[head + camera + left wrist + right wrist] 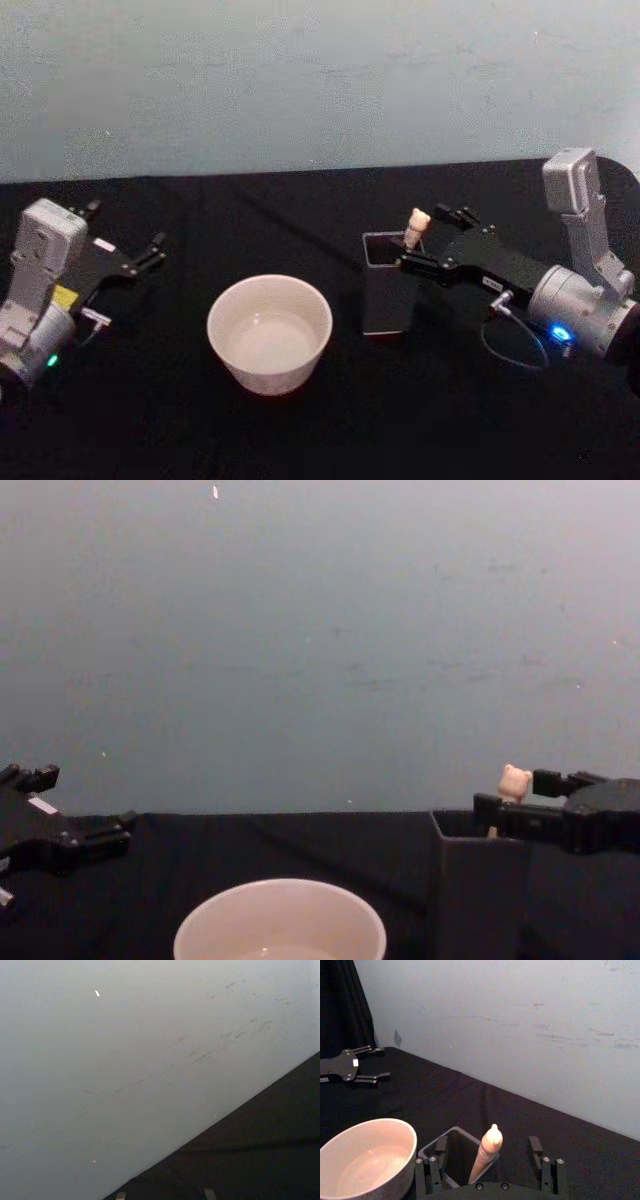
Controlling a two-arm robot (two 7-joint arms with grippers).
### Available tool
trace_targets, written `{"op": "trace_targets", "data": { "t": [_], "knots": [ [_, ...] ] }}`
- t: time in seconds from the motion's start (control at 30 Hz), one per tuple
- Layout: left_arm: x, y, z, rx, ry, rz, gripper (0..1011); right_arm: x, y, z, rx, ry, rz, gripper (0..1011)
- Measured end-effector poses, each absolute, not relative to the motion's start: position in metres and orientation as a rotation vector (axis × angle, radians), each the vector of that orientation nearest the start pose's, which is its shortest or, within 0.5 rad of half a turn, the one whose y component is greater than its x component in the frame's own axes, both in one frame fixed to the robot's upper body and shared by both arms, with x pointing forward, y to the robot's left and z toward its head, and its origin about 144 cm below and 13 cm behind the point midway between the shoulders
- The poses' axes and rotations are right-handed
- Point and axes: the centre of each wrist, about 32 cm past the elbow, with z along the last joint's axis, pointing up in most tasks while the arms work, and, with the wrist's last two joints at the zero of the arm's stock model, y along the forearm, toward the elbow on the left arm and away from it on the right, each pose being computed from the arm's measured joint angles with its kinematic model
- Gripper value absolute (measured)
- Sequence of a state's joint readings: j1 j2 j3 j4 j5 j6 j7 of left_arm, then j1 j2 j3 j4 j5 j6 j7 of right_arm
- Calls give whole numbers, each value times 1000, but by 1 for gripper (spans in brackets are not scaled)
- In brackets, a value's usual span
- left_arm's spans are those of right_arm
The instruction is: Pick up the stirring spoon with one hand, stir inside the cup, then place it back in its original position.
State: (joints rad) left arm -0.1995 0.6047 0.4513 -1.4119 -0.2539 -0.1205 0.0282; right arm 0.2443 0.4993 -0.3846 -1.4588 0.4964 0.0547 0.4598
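**A:** Head view first. Where is the stirring spoon?

**B:** It stands in the dark grey holder, with the bear knob above the rim. The right gripper straddles the handle with its jaws spread and nothing grasped. The cup sits just to the left of the holder. The left gripper rests far left, also spread and empty.

**A:** And the left wrist view?

**B:** That one looks at the pale wall and a corner of the black table.

**A:** The right wrist view?

**B:** The cream handle rises between the two fingers and touches neither. It seems to lean toward one corner of the holder.

**A:** And the chest view?

**B:** From the side, the knob lines up level with the right gripper's fingers, so the grip looks high on the handle.

**A:** What could go wrong from here?

**B:** I'd judge that a pinch this close to the tapered top could slide off. If the jaws close off-centre, they could shove the handle and rock the holder. Lifting at a slant could catch the bowl on the holder wall and drag the holder toward the cup.
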Motion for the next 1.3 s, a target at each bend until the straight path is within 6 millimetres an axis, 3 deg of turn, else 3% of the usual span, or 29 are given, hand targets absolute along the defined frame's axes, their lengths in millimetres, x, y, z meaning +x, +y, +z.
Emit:
{"op": "trace_targets", "data": {
  "t": [0.97, 1.3],
  "knots": [
    [489, 310, 1140, 304, -285, 1248, 1001, 514, -278, 1171, -109, 51, -842, 1000],
    [489, 310, 1140, 305, -285, 1248, 1001, 514, -278, 1171, -108, 50, -842, 811]
  ]
}}
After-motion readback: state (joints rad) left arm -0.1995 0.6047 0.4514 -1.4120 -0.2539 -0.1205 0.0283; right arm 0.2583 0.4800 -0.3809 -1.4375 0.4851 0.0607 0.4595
